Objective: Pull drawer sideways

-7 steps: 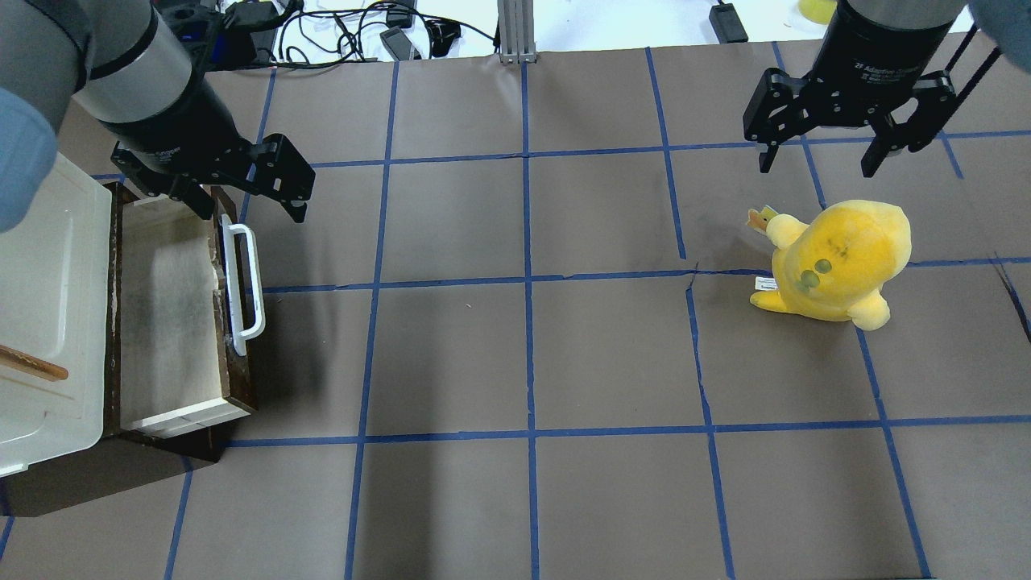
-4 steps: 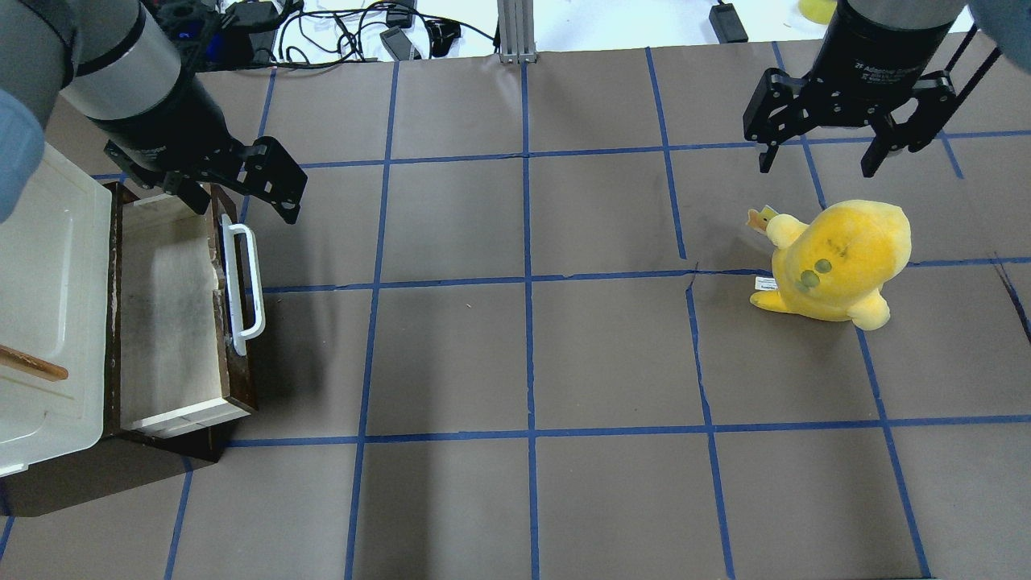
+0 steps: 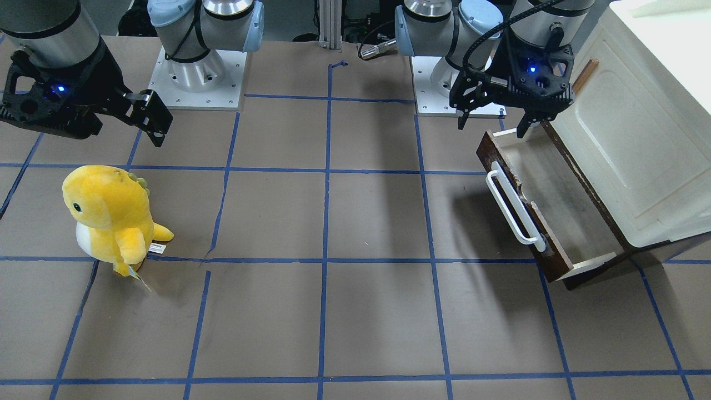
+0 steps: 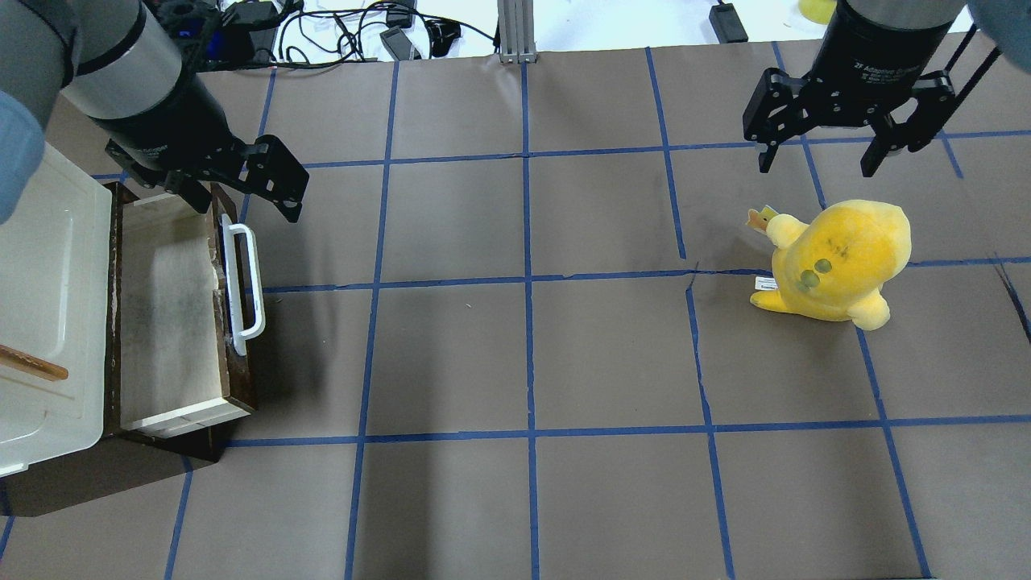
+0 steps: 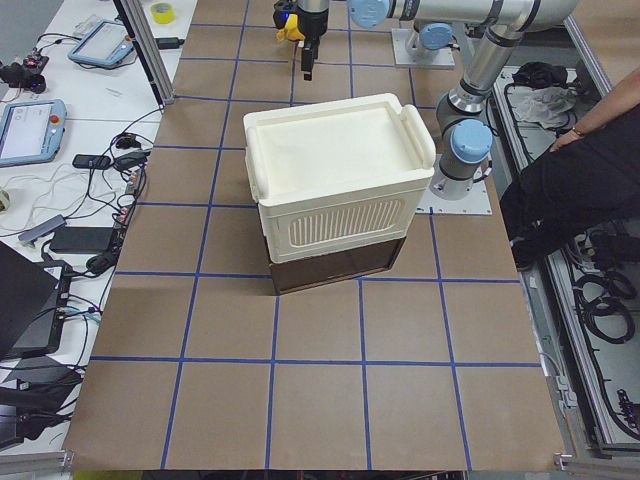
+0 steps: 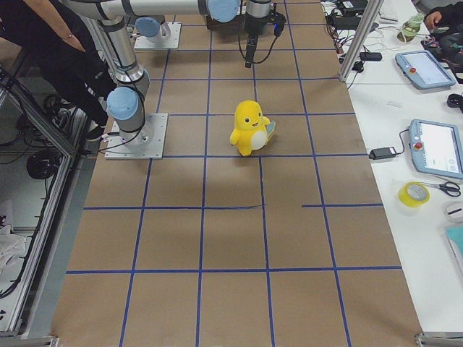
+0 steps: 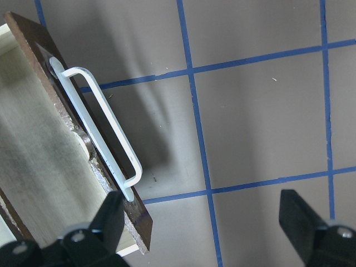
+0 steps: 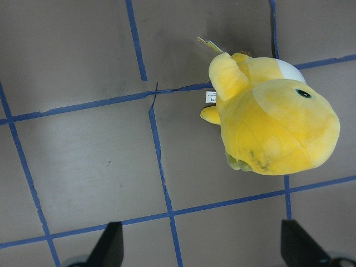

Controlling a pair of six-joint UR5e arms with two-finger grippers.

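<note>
The drawer stands pulled out of the cabinet's base, with a dark brown front, a white bar handle and a greyish bottom. It also shows in the front-facing view and in the left wrist view. My left gripper is open and empty, raised over the far end of the drawer front, one finger over the drawer's inside and one over the table. The handle lies free to the left of its fingers. My right gripper is open and empty, hovering beyond the plush.
The cream cabinet with a small wooden handle stands at the table's left edge, above the drawer. A yellow plush sits on the right half, under the right wrist view. Blue tape lines grid the brown table cover.
My left gripper has barely moved and stays open. The drawer and the right arm have not moved.
</note>
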